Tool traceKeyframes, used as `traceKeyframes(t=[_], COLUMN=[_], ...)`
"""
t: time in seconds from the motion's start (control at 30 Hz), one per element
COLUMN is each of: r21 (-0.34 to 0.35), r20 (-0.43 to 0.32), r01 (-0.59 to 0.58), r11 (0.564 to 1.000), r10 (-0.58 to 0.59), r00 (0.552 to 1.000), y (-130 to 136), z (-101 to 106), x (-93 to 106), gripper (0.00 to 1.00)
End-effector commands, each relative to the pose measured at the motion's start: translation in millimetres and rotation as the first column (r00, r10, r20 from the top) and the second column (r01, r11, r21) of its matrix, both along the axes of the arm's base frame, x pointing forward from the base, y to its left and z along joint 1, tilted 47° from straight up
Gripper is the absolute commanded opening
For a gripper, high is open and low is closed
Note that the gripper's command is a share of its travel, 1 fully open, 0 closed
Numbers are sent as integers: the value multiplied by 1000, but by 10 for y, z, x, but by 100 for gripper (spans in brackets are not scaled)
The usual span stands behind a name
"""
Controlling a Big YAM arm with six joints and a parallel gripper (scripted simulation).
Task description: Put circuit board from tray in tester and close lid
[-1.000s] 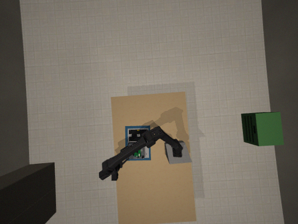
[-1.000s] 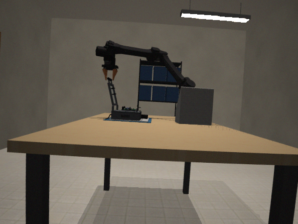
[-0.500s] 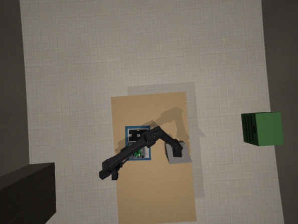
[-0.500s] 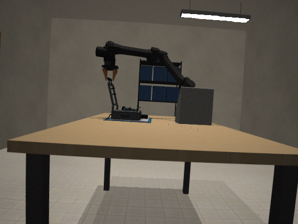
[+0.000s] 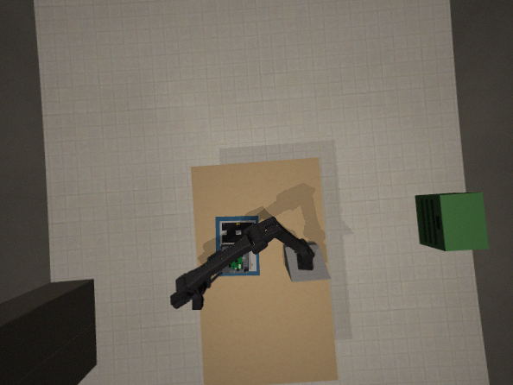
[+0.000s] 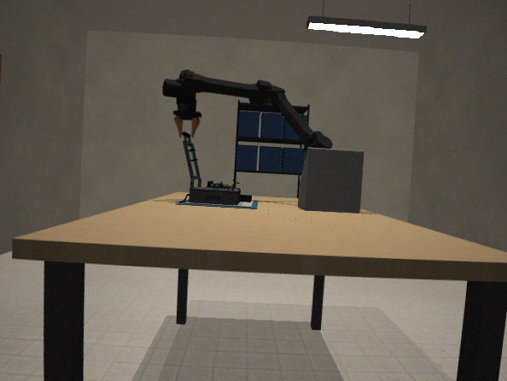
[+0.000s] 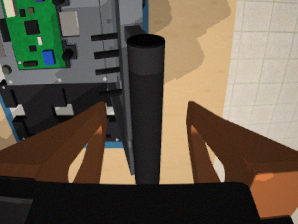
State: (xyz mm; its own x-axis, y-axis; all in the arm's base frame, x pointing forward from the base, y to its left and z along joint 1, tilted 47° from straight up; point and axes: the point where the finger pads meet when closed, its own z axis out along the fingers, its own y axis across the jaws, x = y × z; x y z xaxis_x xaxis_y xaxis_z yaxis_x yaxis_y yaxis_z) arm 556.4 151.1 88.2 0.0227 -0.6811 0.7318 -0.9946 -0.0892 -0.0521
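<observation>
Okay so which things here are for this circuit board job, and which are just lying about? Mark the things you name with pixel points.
For the job:
- gripper [image 6: 187, 136] [image 7: 146, 111]
- green circuit board [image 7: 37, 30]
- tester [image 6: 214, 196]
- raised lid [image 6: 191, 160]
- black tray [image 7: 40, 95]

Just about:
- green cabinet [image 5: 464, 222]
- blue bins [image 6: 248, 158]
- ceiling lamp [image 6: 366, 31]

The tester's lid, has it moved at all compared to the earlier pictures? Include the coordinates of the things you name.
No, not visibly: in the exterior view the lid [image 6: 195, 164] stands raised at the same lean, left of the blue bins [image 6: 248, 158], as before.
</observation>
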Motion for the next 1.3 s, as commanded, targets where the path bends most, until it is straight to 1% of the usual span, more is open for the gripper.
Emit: traceKeyframes(t=[0.0,1.27], r21=[21,20], r20=[36,35], r01=[-29,-24], r11=[999,1000], r10=[28,23], r00=[999,999], y=[162,116], z=[182,199], x=[35,46], gripper=[48,48])
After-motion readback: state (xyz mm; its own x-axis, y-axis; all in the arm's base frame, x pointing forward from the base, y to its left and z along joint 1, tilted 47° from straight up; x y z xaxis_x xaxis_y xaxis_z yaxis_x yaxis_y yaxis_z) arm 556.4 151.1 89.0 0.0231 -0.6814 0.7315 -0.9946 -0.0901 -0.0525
